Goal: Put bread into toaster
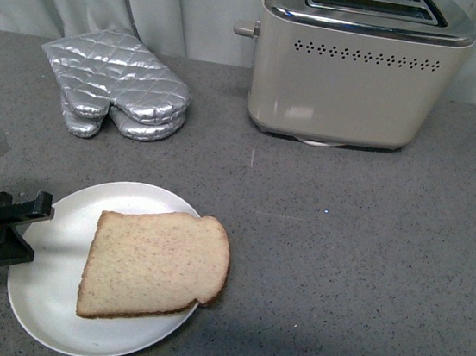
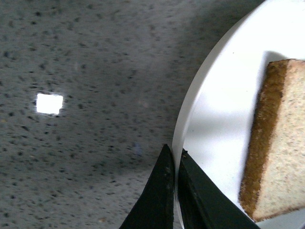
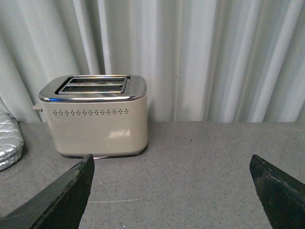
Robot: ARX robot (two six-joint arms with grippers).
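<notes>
Left wrist view: left gripper (image 2: pixel 174 150) is clamping round white plate's (image 2: pixel 209 90) rim — brown bread slice (image 2: pixel 281 143) beside. Right gripper (image 3: pixel 171 160) is gaping empty over speckled grey counter (image 3: pixel 200 200).

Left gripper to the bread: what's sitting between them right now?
Only a bare strip of the white plate. In the left wrist view the left gripper is at the plate's rim and the bread lies further in; nothing else between them.

toaster (image 1: pixel 345 87) top cropped in front view, plate (image 1: pixel 58 295) partly under bread (image 1: pixel 154 263)
</notes>
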